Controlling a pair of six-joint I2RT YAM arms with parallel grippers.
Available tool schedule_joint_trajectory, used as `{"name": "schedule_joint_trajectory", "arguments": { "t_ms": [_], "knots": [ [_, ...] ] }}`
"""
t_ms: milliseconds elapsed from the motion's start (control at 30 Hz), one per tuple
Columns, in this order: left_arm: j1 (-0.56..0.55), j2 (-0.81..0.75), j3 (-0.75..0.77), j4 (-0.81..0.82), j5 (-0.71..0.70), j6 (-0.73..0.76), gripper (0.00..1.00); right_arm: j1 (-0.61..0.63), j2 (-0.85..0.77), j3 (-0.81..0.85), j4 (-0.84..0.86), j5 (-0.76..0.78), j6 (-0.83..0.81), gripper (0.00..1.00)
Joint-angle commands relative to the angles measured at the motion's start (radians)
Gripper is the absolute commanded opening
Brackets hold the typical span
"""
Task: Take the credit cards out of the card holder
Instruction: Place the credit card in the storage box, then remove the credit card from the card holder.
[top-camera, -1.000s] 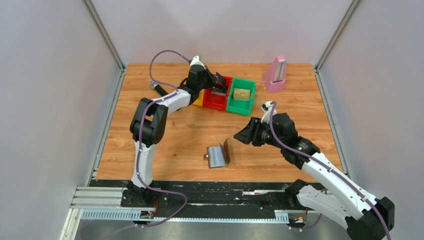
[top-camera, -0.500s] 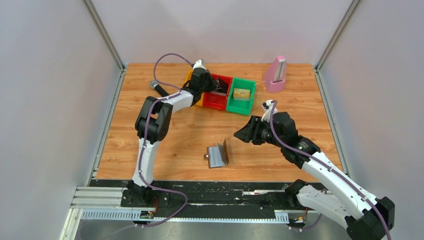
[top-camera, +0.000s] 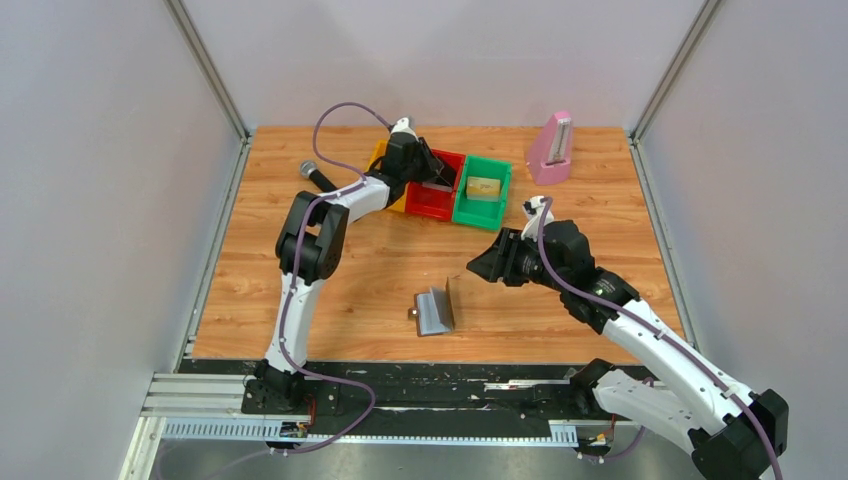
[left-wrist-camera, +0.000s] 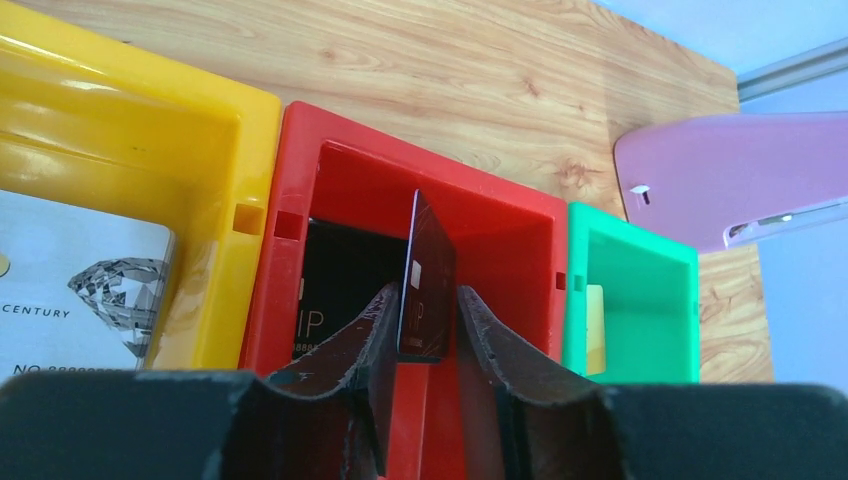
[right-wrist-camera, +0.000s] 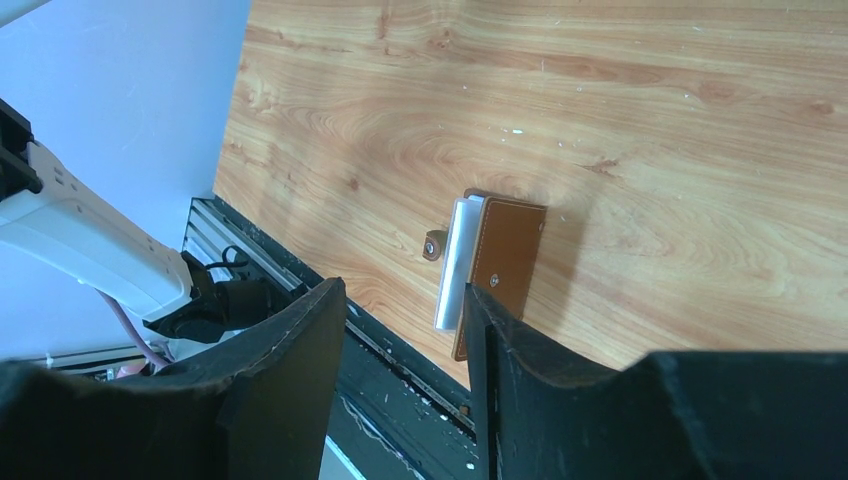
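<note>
1. The card holder lies near the table's front edge, half open. Its long axis runs near-to-far, and the brown flap stands upright on its right.
2. The silver card in the glossy yellow bin reads "CENTURY".
3. The left fingers are parted around an edge-up dark card over the red bin. The right fingers are spread and empty.

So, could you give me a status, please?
Left gripper open, dark card loose over red plastic bin. Right gripper open, clear of brown bifold card holder. Nothing obstructing.

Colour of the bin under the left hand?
The bin is red; clearest in left wrist view.
</note>
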Motion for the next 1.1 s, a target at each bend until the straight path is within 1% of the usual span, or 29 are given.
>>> {"name": "schedule_joint_trajectory", "arguments": {
  "t_ms": [0,267,333,367,467,600,700,833,933,967,1067],
  "knots": [
    [0.004,0.003,0.058,-0.019,0.001,0.036,0.36,-0.001,-0.003,0.047,0.019,0.012,-0.02,0.49],
    [0.004,-0.023,0.113,-0.107,-0.019,0.082,0.46,-0.001,-0.002,0.041,0.019,0.004,-0.013,0.49],
    [0.005,-0.036,0.146,-0.165,-0.021,0.097,0.5,-0.002,0.002,0.042,0.019,0.002,-0.019,0.49],
    [0.004,-0.047,0.158,-0.221,-0.019,0.103,0.5,-0.002,0.005,0.048,0.015,0.005,-0.029,0.49],
    [0.004,-0.083,0.203,-0.31,0.003,0.135,0.55,-0.006,0.018,0.078,-0.033,0.028,-0.046,0.49],
    [0.005,-0.153,0.207,-0.428,0.037,0.161,0.57,-0.006,0.032,0.096,-0.048,0.015,-0.042,0.49],
    [0.005,-0.229,0.16,-0.488,0.052,0.187,0.58,-0.005,0.038,0.101,-0.081,0.031,-0.037,0.48],
    [0.007,-0.365,0.052,-0.548,0.052,0.23,0.6,-0.002,0.037,0.102,-0.095,0.037,-0.014,0.49],
    [0.008,-0.483,-0.043,-0.623,0.048,0.259,0.61,0.015,0.073,0.107,-0.101,0.04,0.002,0.49],
    [0.008,-0.507,-0.087,-0.638,0.04,0.269,0.61,0.023,0.093,0.111,-0.114,0.063,0.005,0.51],
    [0.009,-0.649,-0.199,-0.682,0.022,0.282,0.62,0.069,0.157,0.128,-0.161,0.133,0.026,0.59]
  ]
}}
